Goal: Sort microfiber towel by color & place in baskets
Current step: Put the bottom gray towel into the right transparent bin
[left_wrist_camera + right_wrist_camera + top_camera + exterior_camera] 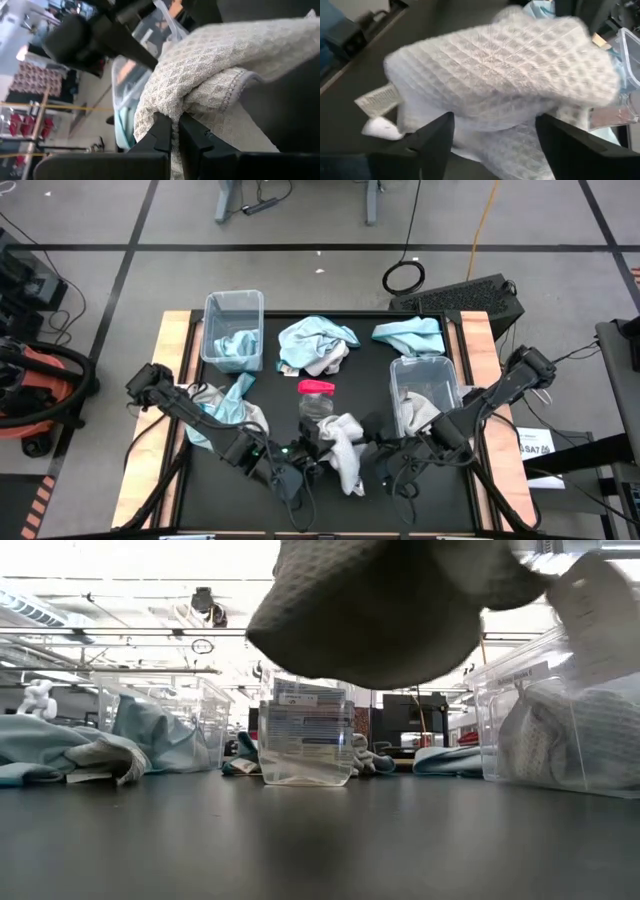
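Leftmost, the left basket stands at the table's far left, well beyond the left gripper, with a blue towel inside; a blue-and-grey heap lies beside the left arm; the left gripper sits near the table's front middle, its fingers pressed together, pinching a fold of the grey towel (a waffle-weave cloth, seen close in the left wrist view); just beyond that gripper stands a clear jar with a pink lid; farther beyond lies a mixed blue and grey pile; the grey towel hangs between the two grippers; the right gripper is just to the towel's right, its fingers spread wide either side of the cloth, not closed on it; beyond the right gripper stands the right basket, holding grey cloth; another blue towel lies beyond that basket.
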